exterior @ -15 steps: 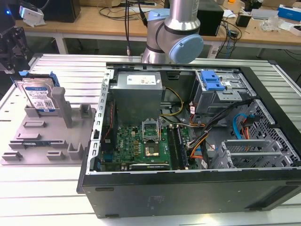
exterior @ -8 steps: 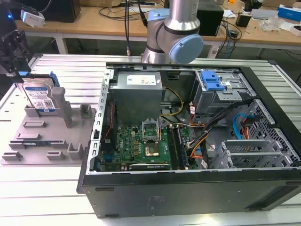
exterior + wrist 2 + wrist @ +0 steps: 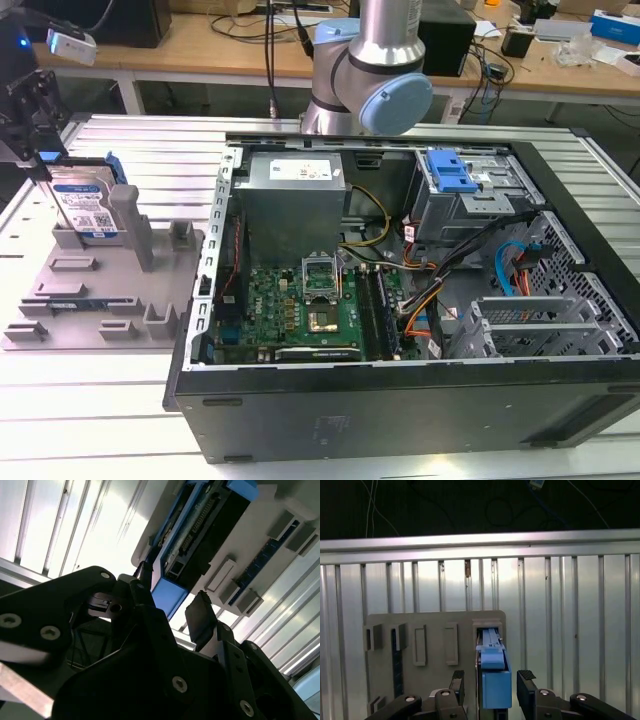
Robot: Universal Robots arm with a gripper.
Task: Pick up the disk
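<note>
Well, the disk (image 3: 85, 205) stands on edge in the grey fixture (image 3: 100, 290), at the exterior view's left, beside the open computer case (image 3: 400, 420). The gripper (image 3: 42, 160) hangs just above it. In the first wrist view its fingers (image 3: 526, 682) are spread, one on either side of the blue bracket (image 3: 495, 680), neither touching it.

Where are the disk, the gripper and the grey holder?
disk (image 3: 88, 212): exterior view, on its white-and-blue label.
gripper (image 3: 491, 680): first wrist view, midway between its fingertips.
grey holder (image 3: 95, 300): exterior view, on its flat base.
</note>
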